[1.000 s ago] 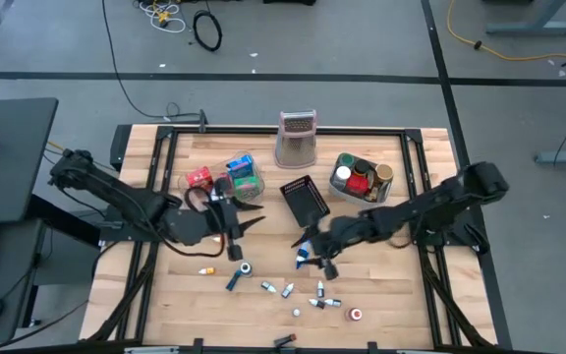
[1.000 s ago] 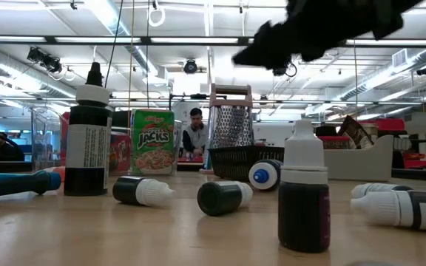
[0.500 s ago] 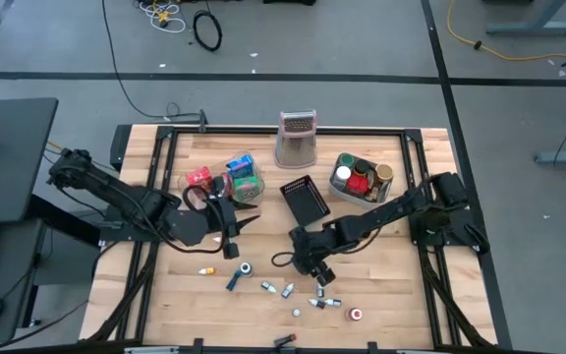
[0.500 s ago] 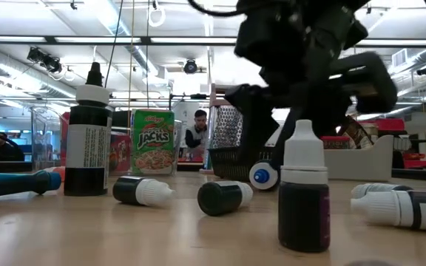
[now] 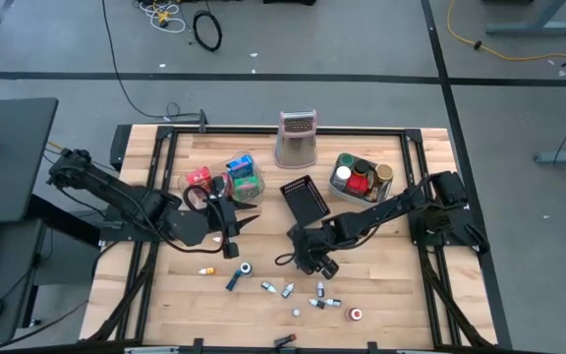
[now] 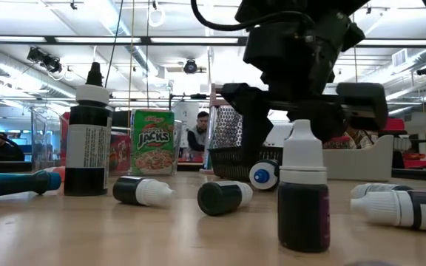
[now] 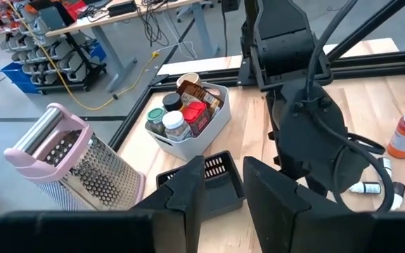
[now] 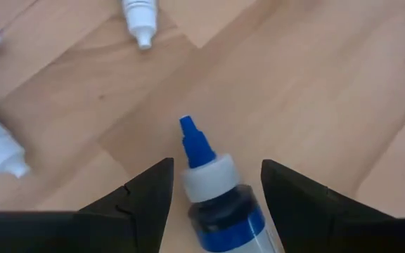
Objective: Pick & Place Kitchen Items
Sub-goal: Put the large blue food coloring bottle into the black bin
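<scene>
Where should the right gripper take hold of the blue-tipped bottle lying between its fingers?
Probably across the dark body just behind the white collar of the blue-tipped bottle, from above. It lies flat between the open right gripper's fingers, and the nozzle is too slim to pinch.

Overhead, table-level, two wrist views — close

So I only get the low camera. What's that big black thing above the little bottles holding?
Observer: That's the right gripper. Its wrist camera shows a blue-tipped bottle between its open fingers, with a gap on each side.
Operator: Where's the other arm?
Observer: The left gripper hangs over the table's left half, open and holding nothing.
Operator: What's in the grey bin?
Observer: From above, the grey bin holds small jars with red, green and tan tops.
</scene>
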